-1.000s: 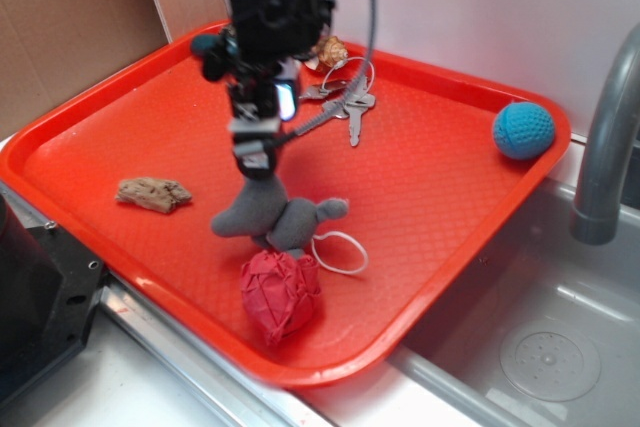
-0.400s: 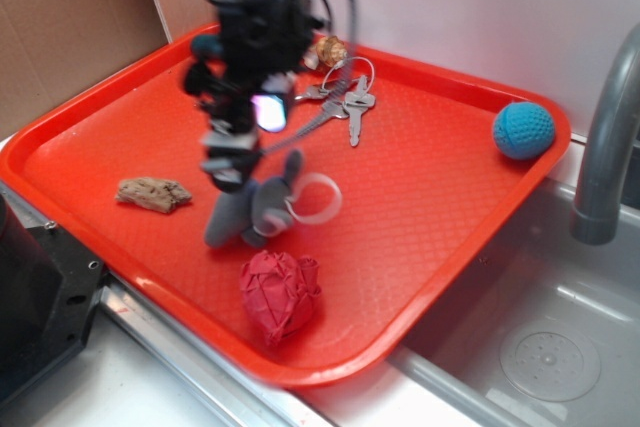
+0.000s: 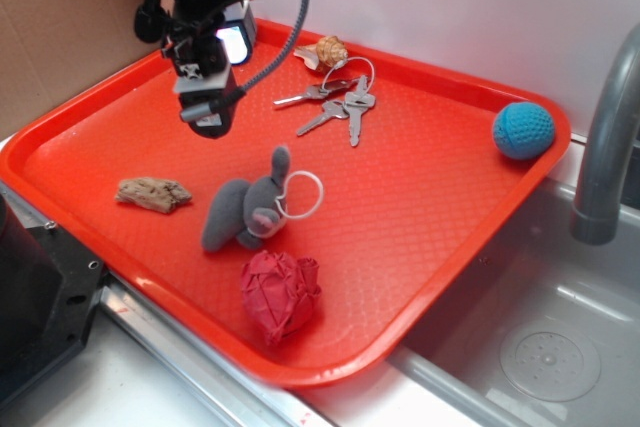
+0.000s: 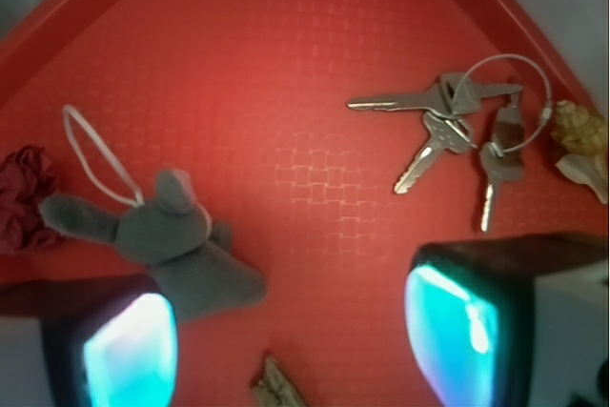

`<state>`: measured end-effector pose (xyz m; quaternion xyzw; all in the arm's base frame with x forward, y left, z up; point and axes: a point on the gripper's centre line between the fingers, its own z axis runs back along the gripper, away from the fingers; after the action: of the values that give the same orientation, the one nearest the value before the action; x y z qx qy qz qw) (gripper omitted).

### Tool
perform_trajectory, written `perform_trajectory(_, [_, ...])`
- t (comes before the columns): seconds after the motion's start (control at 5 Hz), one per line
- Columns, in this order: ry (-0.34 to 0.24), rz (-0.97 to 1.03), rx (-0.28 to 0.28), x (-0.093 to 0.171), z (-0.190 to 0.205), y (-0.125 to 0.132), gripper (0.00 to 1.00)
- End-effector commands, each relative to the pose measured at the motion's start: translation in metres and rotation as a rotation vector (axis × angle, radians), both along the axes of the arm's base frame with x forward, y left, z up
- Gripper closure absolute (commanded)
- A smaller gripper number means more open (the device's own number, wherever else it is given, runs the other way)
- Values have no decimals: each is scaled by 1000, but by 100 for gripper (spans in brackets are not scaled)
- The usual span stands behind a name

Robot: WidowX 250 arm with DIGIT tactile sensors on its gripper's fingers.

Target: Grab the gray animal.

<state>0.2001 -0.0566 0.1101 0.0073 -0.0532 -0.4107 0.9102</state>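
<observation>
The gray animal [image 3: 243, 213], a small gray plush with a white cord loop, lies on its side on the red tray [image 3: 430, 197], just above the crumpled red paper ball [image 3: 280, 294]. My gripper [image 3: 208, 119] hangs above the tray's back left part, well up and to the left of the plush, open and empty. In the wrist view the plush [image 4: 162, 235] lies at the left, partly behind the left finger, outside the gap of the open gripper [image 4: 291, 340]. Bare tray shows between the jaws.
A key bunch [image 3: 335, 105] and a shell [image 3: 330, 50] lie at the tray's back. A teal ball [image 3: 522, 130] sits at the right corner, a wood scrap [image 3: 152, 193] at the left. A gray faucet [image 3: 605, 147] and sink stand to the right.
The gripper was down on the plush, dragged or lifted it a little left, then let it go. The gripper has risen and moved to the back left; the plush lies on the tray.
</observation>
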Motion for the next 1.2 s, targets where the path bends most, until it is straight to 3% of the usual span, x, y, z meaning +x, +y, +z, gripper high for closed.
perform_trajectory(0.0, [-45,-3,-10,16,8,-8,0])
perform_trajectory(0.4, [87,-192,31,-68,-21,-10,0])
perform_trajectory(0.6, [84,-190,69,-82,-36,-16,0])
perform_trajectory(0.8, [89,-144,57,-68,-49,-22,0])
perform_trajectory(1.0, [54,-71,12,-44,-43,-29,0])
